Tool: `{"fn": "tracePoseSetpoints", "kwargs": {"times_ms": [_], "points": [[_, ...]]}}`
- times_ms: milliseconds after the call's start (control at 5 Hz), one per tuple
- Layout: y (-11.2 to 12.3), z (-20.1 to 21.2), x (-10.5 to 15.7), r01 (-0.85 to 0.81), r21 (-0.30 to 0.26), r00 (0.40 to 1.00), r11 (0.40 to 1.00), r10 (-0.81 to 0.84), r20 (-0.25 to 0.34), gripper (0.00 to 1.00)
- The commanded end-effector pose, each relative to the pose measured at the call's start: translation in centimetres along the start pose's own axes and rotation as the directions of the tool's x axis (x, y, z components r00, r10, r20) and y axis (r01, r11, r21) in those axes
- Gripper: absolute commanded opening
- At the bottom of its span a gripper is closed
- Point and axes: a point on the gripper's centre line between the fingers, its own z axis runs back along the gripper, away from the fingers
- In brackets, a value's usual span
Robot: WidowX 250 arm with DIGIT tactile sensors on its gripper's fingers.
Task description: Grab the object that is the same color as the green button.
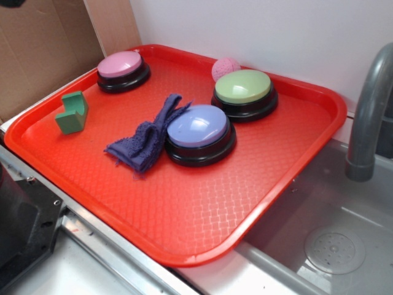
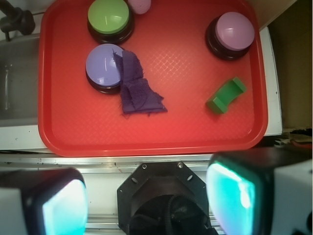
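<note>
A small teal-green notched block, the object [image 1: 72,112] [image 2: 226,95], rests on the red tray [image 1: 202,209] [image 2: 195,132] near its left edge in the exterior view. The green button [image 1: 244,91] [image 2: 109,18], a pale yellow-green dome on a black base, stands at the tray's far side. In the wrist view my gripper [image 2: 146,203] hangs high above the robot base, off the tray's near edge, open, with nothing between its fingers [image 2: 63,203]. Only the black base and a dark bit of the gripper show in the exterior view.
A lavender-blue button [image 1: 198,132] [image 2: 104,66] sits mid-tray with a purple cloth [image 1: 147,138] [image 2: 137,88] against it. A pink button [image 1: 121,69] [image 2: 232,33] and a pink ball [image 1: 225,67] [image 2: 139,5] are at the back. A sink with a grey faucet [image 1: 368,110] lies right of the tray.
</note>
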Motion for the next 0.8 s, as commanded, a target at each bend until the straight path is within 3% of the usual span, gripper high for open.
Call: {"fn": "tracePoseSetpoints", "kwargs": {"times_ms": [0,400,600], "points": [[0.0,0.0,0.0,0.0,0.0,1.0,1.0,0.0,0.0,1.0],[4.6,-4.5,0.9,-0.244,0.01,0.97,0.97,0.244,0.005,1.0],[7.4,-8.0,1.4,-0.383,0.033,0.923,0.923,0.384,-0.007,1.0]]}}
